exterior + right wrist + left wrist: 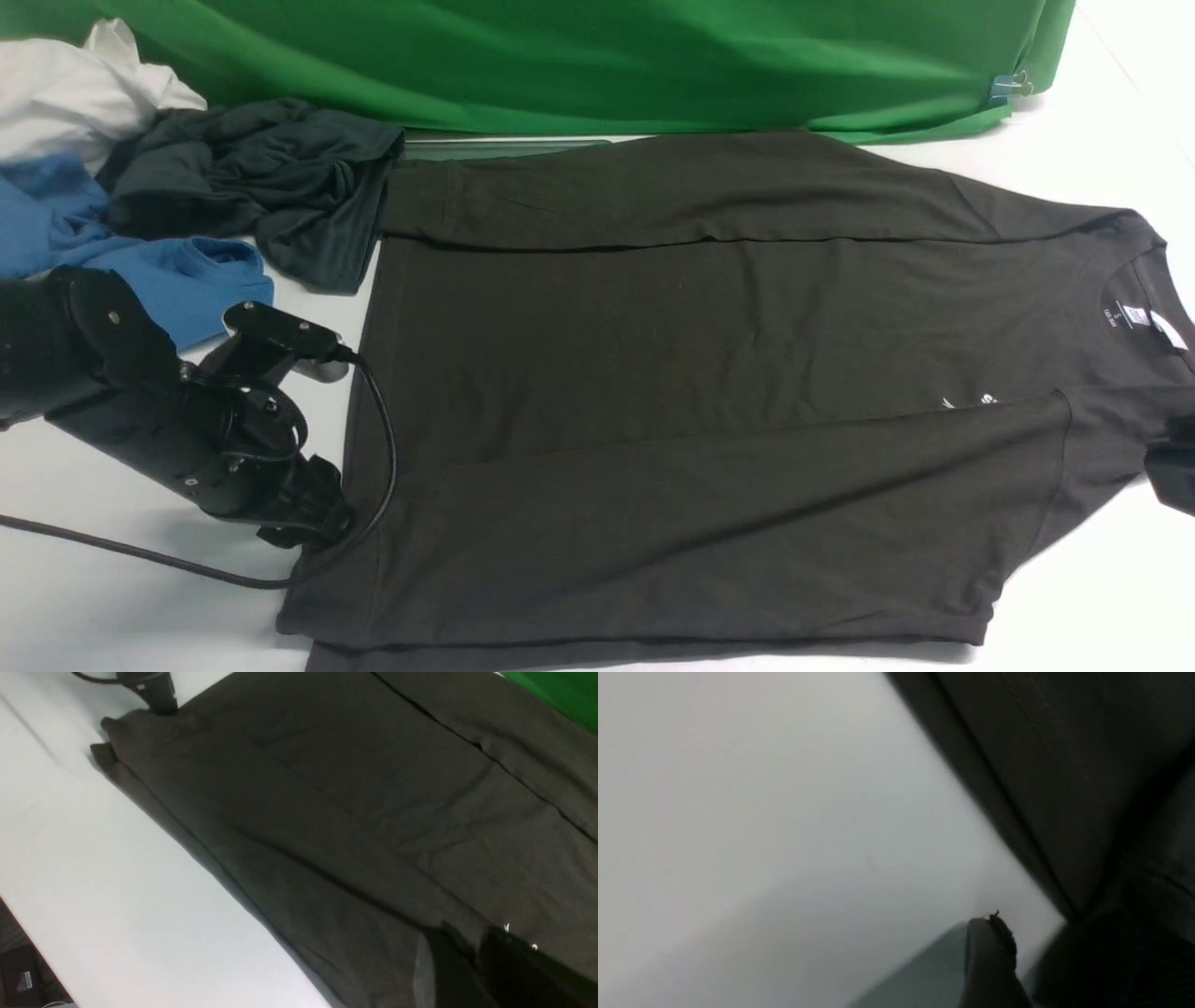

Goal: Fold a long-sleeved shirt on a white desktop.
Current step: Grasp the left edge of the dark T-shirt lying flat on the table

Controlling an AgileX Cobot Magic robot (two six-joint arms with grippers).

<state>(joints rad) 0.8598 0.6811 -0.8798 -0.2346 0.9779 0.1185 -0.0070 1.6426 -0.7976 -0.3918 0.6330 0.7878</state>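
Down at the left gripper [311, 530], parked low against the near hem corner of the long-sleeved shirt [709, 373]: looks parted, judging by the one pale finger [987, 956] in the blurred wrist view over bare white desktop [112, 616], with no cloth caught on it. Over at the right gripper [1178, 476], by the near shoulder, near the chest print [971, 401]: cannot tell whether closed on a pinch of fabric, resting there or clear of it, too dark against the cloth. Outward from both: spread flat across the desktop, neck label [1167, 329] toward the robot's right, hem toward its left, both sleeves laid lengthwise over the body, one along the far edge, one across the near half. Expect a light, limp knit: no stiffness, sagging from any single pinch, dragging rather than sliding on the smooth top, nothing fragile. Better to grip through all layers at an edge, probably the two hem corners, or hem and shoulder on the near side, to carry the tucked sleeve along. Keep clear of the charcoal garment [271, 187] right up against the far hem corner, and of the blue garment [187, 271] near the left arm.
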